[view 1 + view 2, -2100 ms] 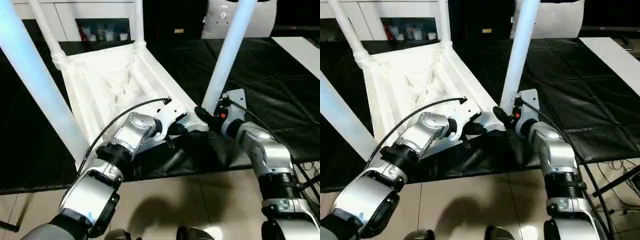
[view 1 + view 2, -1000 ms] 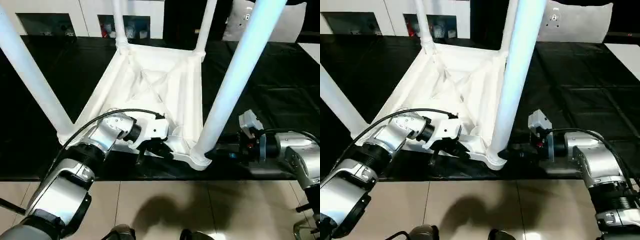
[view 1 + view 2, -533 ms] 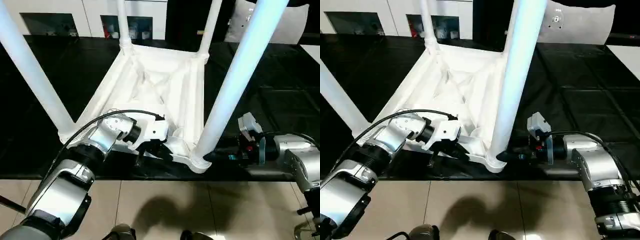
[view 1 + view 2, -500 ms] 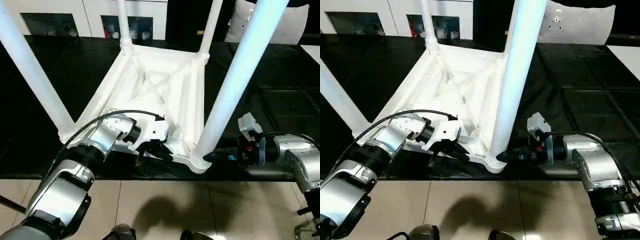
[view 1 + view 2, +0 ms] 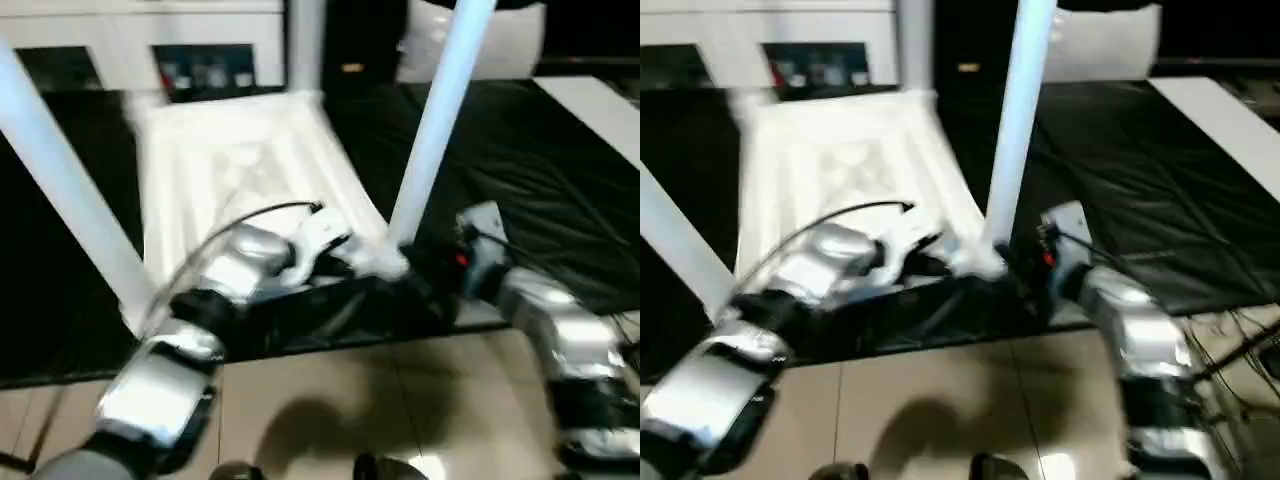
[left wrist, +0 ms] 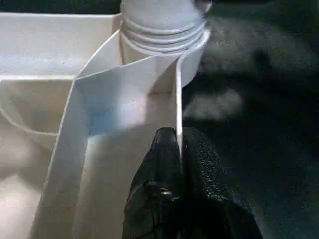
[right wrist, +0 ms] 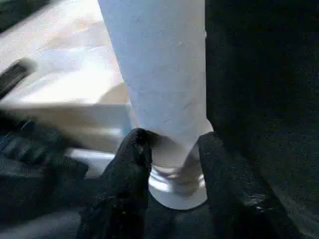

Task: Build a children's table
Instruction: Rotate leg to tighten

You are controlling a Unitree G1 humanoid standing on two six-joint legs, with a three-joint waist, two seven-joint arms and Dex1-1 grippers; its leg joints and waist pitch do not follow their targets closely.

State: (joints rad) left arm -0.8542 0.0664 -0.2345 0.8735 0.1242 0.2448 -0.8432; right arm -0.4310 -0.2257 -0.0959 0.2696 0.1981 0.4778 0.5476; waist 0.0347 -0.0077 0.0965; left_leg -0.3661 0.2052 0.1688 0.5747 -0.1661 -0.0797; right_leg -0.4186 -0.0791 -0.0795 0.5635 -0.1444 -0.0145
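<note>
The little white table (image 5: 235,165) lies upside down on the black worktop (image 5: 560,170), close to the near edge. Its legs stick up in the air. You can see three of them well: one on the near left (image 5: 70,190), one on the near right (image 5: 430,130), and one at the far end (image 5: 303,45).

Your left gripper (image 6: 177,149) has its fingers pressed tight on a thin rib of the tabletop, right by the near right corner. Your right gripper (image 7: 172,154) has its fingers on both sides of the near right leg, low down where it goes into its round socket (image 7: 177,186). They look like they touch the leg, but you cannot tell how hard they squeeze.

The table looks light and stiff, made of smooth plastic. It can slide on the cloth, and the round leg can slip between the fingers. The rib is a good thin place to pinch. Low on the leg is a good place too, since up high it would tip more.

Mind the near edge of the worktop; the floor (image 5: 330,400) is right below. There is lots of open room on the right side, but little at the far end.
</note>
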